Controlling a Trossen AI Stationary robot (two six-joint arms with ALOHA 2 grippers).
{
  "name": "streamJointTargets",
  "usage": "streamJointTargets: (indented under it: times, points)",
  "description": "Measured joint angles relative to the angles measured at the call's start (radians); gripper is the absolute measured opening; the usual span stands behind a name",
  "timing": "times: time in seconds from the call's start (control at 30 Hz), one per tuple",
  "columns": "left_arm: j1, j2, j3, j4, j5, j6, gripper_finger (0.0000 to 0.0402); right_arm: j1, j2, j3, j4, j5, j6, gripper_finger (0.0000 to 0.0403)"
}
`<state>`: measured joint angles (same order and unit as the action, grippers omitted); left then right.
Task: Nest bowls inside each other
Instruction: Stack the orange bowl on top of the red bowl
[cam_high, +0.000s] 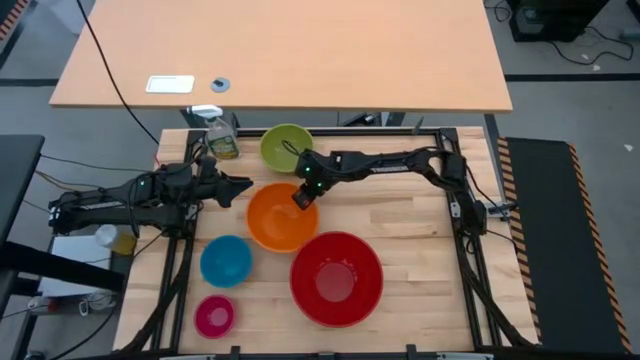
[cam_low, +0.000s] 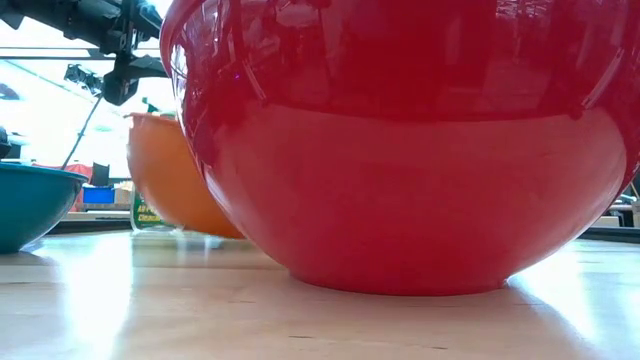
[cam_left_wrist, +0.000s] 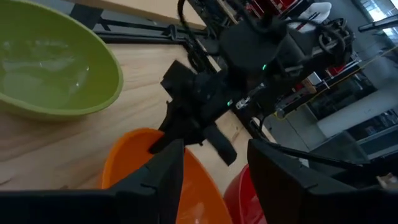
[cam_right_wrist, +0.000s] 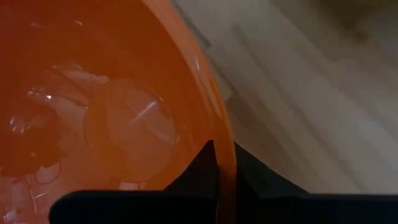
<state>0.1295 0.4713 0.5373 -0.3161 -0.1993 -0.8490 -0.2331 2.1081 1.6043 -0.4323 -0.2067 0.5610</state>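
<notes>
Tabletop: right gripper (cam_high: 301, 196) pinches orange bowl (cam_high: 276, 220) rim.

Counted on the bench (cam_high: 420, 230):
- Bowls: five in all, one per colour. One red bowl (cam_high: 336, 278), one orange bowl (cam_high: 278, 218), one yellow-green bowl (cam_high: 283, 146), one blue bowl (cam_high: 225, 260), one pink bowl (cam_high: 214, 316).
- Spray bottles: one green spray bottle (cam_high: 220, 135).
- Arms: two, each with one end effector: left end effector (cam_high: 243, 186), right end effector (cam_high: 303, 195).
- Second tables beyond the bench: one, carrying one white flat item (cam_high: 169, 84) and one small round disc (cam_high: 220, 85).
</notes>
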Motion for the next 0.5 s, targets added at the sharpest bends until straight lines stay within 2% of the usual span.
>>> streamJointTargets:
  times: [0.13, 0.3, 0.5]
  points:
    - [0.0, 0.0, 0.0, 0.033, 0.0, 0.032, 0.0181, -0.009, -0.059, -0.001, 0.006, -0.035, -0.024, 0.0018]
    - [0.0, -0.001, 0.0, 0.15, -0.001, 0.092, 0.0181, -0.012, -0.161, -0.001, 0.01, -0.075, -0.045, 0.0027]
    - [0.002, -0.001, 0.0, 0.208, -0.001, 0.18, 0.0181, 0.027, -0.266, 0.0, -0.024, -0.159, -0.124, 0.0027]
